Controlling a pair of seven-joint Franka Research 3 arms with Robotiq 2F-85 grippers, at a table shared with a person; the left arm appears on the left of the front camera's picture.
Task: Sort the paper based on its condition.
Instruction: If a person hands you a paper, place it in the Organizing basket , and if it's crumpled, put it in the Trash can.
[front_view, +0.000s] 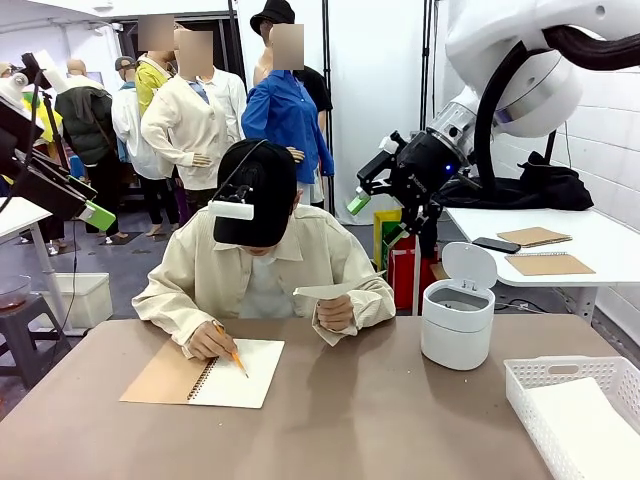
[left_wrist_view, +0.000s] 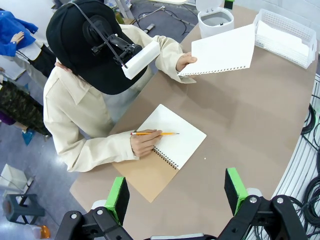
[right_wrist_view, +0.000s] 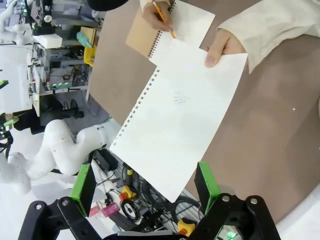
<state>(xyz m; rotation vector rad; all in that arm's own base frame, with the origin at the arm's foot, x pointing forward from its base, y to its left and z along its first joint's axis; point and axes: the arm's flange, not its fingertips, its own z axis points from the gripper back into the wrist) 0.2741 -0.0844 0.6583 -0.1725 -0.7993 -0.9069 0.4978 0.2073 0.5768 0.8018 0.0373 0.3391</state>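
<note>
My right gripper (right_wrist_view: 144, 169) hangs open, empty. Beyond its pads, a person's hand (right_wrist_view: 223, 46) holds a hole-edged sheet of paper (right_wrist_view: 180, 115) in the air by the table's (front_view: 380, 400) far edge. My left gripper (left_wrist_view: 176, 181) is likewise spread, raised well above the spiral notebook (left_wrist_view: 175, 140).

I see one white sheet (right_wrist_view: 175, 125) held up in the air by the person's hand (right_wrist_view: 222, 47) at one corner. It's roughly flat, with punched holes along one edge (faint pencil mark near its middle). More white paper (front_view: 590, 425) lies flat inside the basket (front_view: 560, 365), near right.
</note>
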